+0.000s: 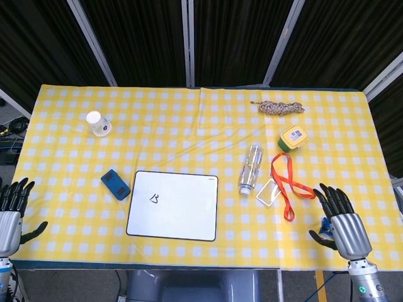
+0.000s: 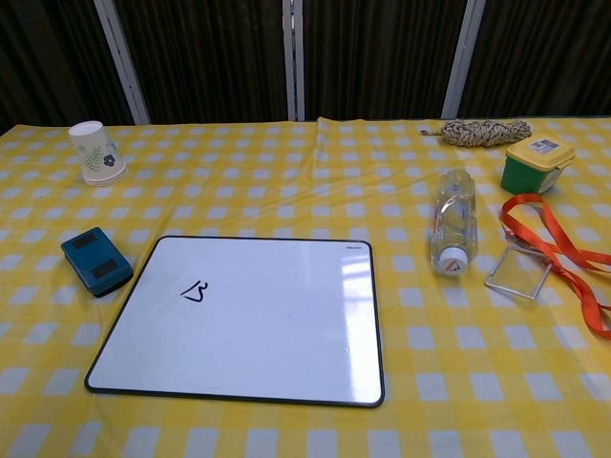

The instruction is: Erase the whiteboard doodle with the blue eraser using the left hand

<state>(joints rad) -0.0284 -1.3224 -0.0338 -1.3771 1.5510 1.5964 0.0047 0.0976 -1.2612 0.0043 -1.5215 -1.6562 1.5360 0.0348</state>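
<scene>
A white whiteboard (image 1: 174,205) (image 2: 243,318) with a black rim lies near the table's front, with a small black doodle (image 1: 153,199) (image 2: 195,292) on its left part. The blue eraser (image 1: 115,184) (image 2: 96,261) lies flat on the cloth just left of the board. My left hand (image 1: 11,214) hangs open at the table's front left corner, well left of the eraser, holding nothing. My right hand (image 1: 340,223) is open at the front right edge, fingers spread. Neither hand shows in the chest view.
A paper cup (image 1: 97,123) stands upside down at the back left. Right of the board lie a clear bottle (image 1: 250,168), a clear badge holder (image 1: 268,191) with an orange lanyard (image 1: 286,182), a green and yellow box (image 1: 293,138) and a coiled rope (image 1: 281,107).
</scene>
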